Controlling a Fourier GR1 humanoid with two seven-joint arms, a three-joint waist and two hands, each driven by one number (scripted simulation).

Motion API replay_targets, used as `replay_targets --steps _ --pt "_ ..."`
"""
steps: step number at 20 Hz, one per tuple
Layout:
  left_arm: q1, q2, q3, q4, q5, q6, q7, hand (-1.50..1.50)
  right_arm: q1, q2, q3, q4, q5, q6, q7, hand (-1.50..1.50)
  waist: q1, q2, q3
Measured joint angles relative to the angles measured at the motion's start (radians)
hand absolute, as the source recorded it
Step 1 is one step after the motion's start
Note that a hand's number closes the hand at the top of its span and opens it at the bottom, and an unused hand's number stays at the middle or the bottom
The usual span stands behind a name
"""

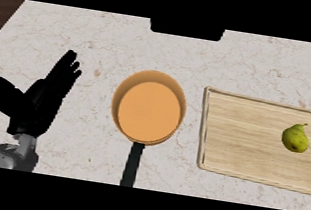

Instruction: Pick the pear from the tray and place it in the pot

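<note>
Head view shows a pale marbled worktop (269, 63) with three things laid across it. At the right of the frame lies a wooden tray (242, 140), and on its right half rests the pear (296, 138), yellow-green, with its stem pointing toward the upper right and its fatter end toward the lower edge, so its long axis runs nearly up and down the frame with a slight tilt. It lies alone on the tray, touching nothing else.

At the frame's centre stands the pot (149, 107), orange inside, its dark handle (132, 164) running straight down toward the lower edge. The pot sits just left of the tray, with a narrow strip of worktop between them.

The left hand (36, 99) shows, at the left of the frame, fingers straight and spread, thumb out to the left, holding nothing. It appears to be resting. The right hand shows only a fingertip, at the right edge of the frame.

The deciding relation is this: the pear lies far to the right of the left hand, with the pot directly between them. A reach from the left would have to cross over the pot and most of the tray. The pear sits on the robot's right side, so the right arm is likely the better placed, coming in from the right edge of the frame. The carry would then be short, leftward over the tray's edge to the pot.
</note>
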Motion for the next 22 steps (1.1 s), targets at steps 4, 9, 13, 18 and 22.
replay_targets --steps 4,9,13,18,22 --pt "-0.008 -0.02 0.012 0.019 -0.017 -0.016 -0.004 0.0 -0.008 0.027 -0.032 -0.019 0.011 0.007 0.045 -1.5 -0.001 0.0 0.0" --pt "-0.004 -0.034 0.029 0.014 -0.028 -0.033 -0.005 0.0 0.01 0.082 -0.038 -0.045 0.049 -0.02 0.104 -1.5 -0.001 0.0 0.0" --pt "-0.015 -0.045 0.044 0.021 -0.035 -0.044 -0.003 0.0 0.015 0.111 -0.025 -0.042 0.104 -0.029 0.124 -1.5 0.0 0.001 0.0" --pt "-0.014 -0.052 0.059 0.019 -0.041 -0.065 0.009 0.0 -0.022 0.155 -0.008 0.032 0.188 -0.049 0.089 -1.5 0.003 0.002 0.0" --pt "-0.01 -0.072 0.052 0.027 -0.066 -0.063 -0.006 0.0 -0.07 0.179 0.008 0.094 0.242 -0.038 0.071 -1.5 0.005 0.002 0.0"
